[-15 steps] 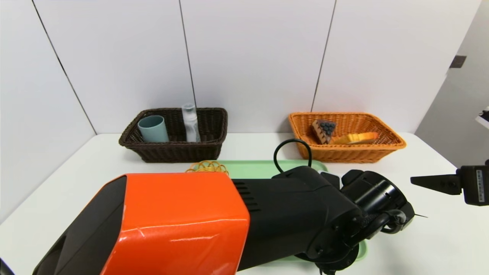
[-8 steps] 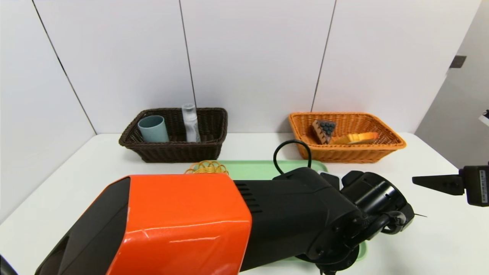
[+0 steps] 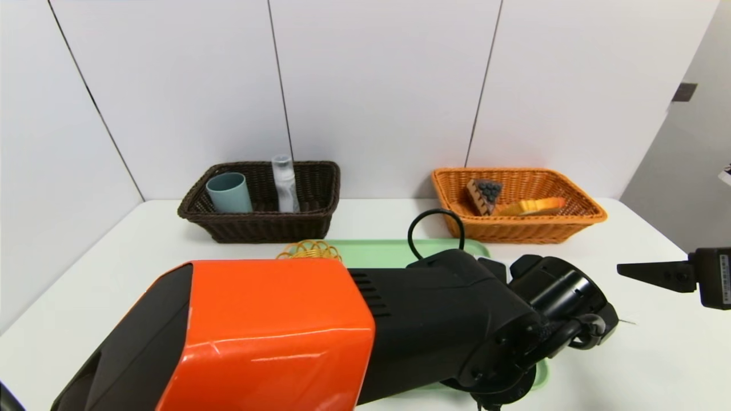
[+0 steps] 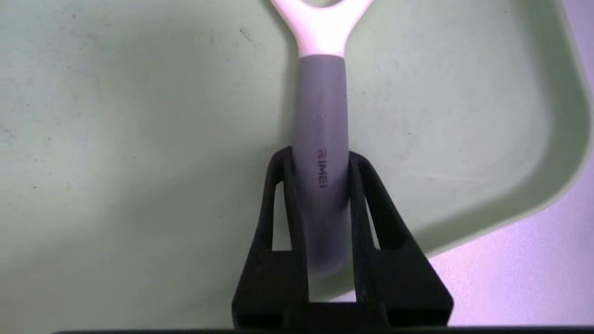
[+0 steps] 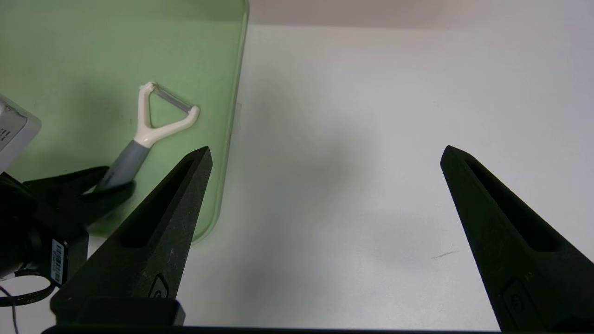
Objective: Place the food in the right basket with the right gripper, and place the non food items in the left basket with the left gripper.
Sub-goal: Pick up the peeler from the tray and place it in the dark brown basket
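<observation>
The left hand (image 4: 320,204) is clamped on the grey handle of the peeler (image 4: 321,116), which lies flat on the green tray (image 4: 547,153) near its corner; gripping the handle keeps the blade end clear. At about three o'clock, the right hand (image 5: 325,232) hovers spread wide over the bare bench (image 5: 371,139), holding nothing. Far off, the dark basket (image 3: 260,228) at eleven o'clock holds non-food, the peeler's likely destination; the orange basket (image 3: 514,228) at one o'clock holds food.

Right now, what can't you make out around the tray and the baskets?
- Head view: the left arm hides most of the green tray and the peeler.
- Left wrist view: peeler head cut off by the frame edge.
- Head view: yellow wire object half hidden behind the arm.
</observation>
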You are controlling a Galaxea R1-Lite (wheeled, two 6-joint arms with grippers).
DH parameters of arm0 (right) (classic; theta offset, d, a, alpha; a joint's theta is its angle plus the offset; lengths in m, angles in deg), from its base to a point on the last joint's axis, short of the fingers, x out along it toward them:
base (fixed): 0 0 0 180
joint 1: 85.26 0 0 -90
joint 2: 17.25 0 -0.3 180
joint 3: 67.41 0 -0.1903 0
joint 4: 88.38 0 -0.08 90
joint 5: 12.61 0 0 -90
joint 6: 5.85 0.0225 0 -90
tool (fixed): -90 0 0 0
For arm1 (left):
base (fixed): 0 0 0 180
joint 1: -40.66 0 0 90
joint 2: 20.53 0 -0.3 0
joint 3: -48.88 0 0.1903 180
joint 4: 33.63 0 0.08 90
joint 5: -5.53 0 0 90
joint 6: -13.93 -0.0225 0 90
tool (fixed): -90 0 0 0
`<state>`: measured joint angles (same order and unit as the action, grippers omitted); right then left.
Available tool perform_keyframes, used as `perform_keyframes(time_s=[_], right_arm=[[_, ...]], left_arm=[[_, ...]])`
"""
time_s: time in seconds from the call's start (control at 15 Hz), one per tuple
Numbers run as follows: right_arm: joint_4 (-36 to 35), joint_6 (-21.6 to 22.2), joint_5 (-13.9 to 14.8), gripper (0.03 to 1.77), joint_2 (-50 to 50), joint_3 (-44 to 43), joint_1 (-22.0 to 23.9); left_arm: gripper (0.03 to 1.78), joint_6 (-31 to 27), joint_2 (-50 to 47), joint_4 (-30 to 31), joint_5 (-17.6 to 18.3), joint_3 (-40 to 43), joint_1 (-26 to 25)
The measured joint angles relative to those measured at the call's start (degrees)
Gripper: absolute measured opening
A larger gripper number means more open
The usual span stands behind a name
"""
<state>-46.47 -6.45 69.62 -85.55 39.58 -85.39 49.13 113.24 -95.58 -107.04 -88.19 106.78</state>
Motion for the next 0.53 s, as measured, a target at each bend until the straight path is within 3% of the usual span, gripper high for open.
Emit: perform_keyframes(time_s=[0.53], right_arm=[[-0.4,0.1,0.0,1.70,0.9,1.4,0.0]], left_arm=[[0.29,-0.1,-4.7,-0.3,-0.1,0.0,-1.0]])
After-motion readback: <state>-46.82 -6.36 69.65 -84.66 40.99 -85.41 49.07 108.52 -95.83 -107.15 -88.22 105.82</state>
